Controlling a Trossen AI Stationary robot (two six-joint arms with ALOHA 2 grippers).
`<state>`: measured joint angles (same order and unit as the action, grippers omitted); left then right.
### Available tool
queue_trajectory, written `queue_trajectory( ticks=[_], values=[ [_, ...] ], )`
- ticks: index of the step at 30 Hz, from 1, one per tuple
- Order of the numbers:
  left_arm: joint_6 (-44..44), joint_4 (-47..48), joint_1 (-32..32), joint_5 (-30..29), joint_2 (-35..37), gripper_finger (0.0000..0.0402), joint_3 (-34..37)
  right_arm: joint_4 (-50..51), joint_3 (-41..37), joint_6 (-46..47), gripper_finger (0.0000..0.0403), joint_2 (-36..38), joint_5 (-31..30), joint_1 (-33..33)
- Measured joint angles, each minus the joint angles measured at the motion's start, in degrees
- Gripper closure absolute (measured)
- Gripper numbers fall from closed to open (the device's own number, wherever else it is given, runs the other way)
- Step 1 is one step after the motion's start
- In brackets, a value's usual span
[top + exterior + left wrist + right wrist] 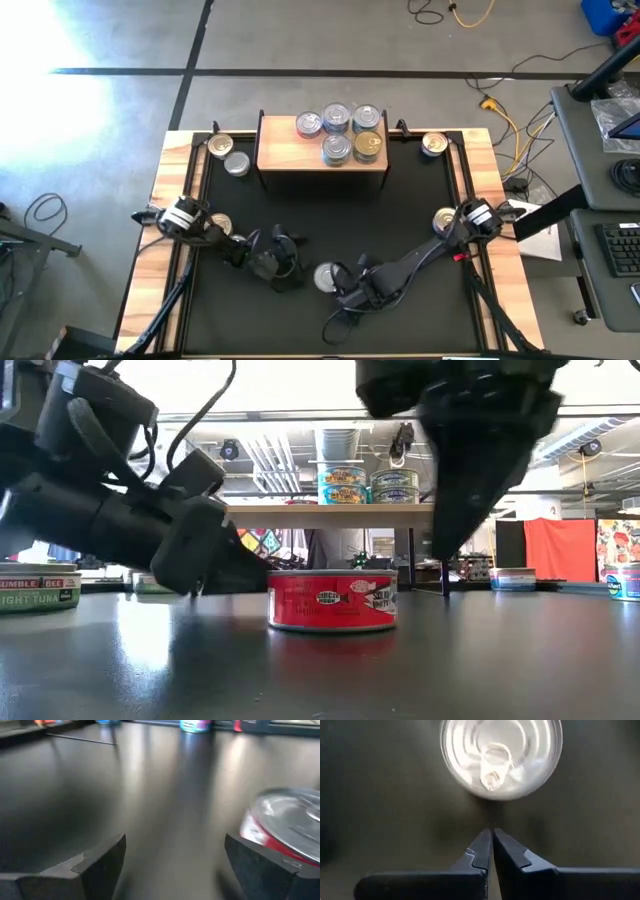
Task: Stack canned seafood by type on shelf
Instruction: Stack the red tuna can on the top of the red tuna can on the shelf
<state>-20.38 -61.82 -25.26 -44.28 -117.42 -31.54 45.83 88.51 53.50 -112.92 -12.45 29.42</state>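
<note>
A red-labelled tin [326, 277] with a silver lid is sitting upright on the black table [400, 220] near its front edge, between the 2 arms. The right gripper [492, 836] is hanging just beside this tin with its fingers pressed together and empty; in the right wrist view their tips are pointing at the tin's pull-tab lid [501, 757] without touching it. The left gripper [175, 855] is lying low on the tin's other side, its fingers spread wide apart and holding nothing, with the tin showing just past one fingertip [250, 855] in the left wrist view. In the low view the tin is standing alone on the dark surface between both arms. At the back of the table the shelf [322, 160] is carrying 5 tins grouped toward its right half [340, 133], some with silver lids and 1 with a gold lid [367, 146]. 2 tins [228, 155] are resting on the table left of the shelf, 1 [433, 144] to its right, 2 more beside the left arm's base [445, 220], and 1 beside the right arm's base.
</note>
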Motion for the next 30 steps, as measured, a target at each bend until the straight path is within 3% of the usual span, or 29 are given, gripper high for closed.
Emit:
queue_trajectory(
  ticks=[7,11,19,25,30],
  values=[
    [-3.56,1.14,-4.13,3.36,7.13,0.0078,7.84,6.43,-0.83,1.8,0.039,0.28,-7.81,-0.74],
    [-4.47,1.69,-9.97,3.67,6.53,0.0078,5.95,5.74,-1.87,-0.02,0.039,-1.05,-11.92,-2.97],
    [-5.34,8.79,-10.56,1.63,-2.33,0.0078,-6.47,-2.58,-2.29,-5.54,0.039,-3.56,-8.08,-5.76],
    [-3.63,7.09,-8.09,2.64,-2.09,0.0078,-5.15,-2.96,-1.92,-4.14,0.039,-3.54,-4.48,-2.98],
    [-0.55,6.59,-6.12,-0.64,2.1,0.0078,-0.96,-2.98,-1.68,0.68,0.039,-3.54,-4.49,-1.5]
  ],
)
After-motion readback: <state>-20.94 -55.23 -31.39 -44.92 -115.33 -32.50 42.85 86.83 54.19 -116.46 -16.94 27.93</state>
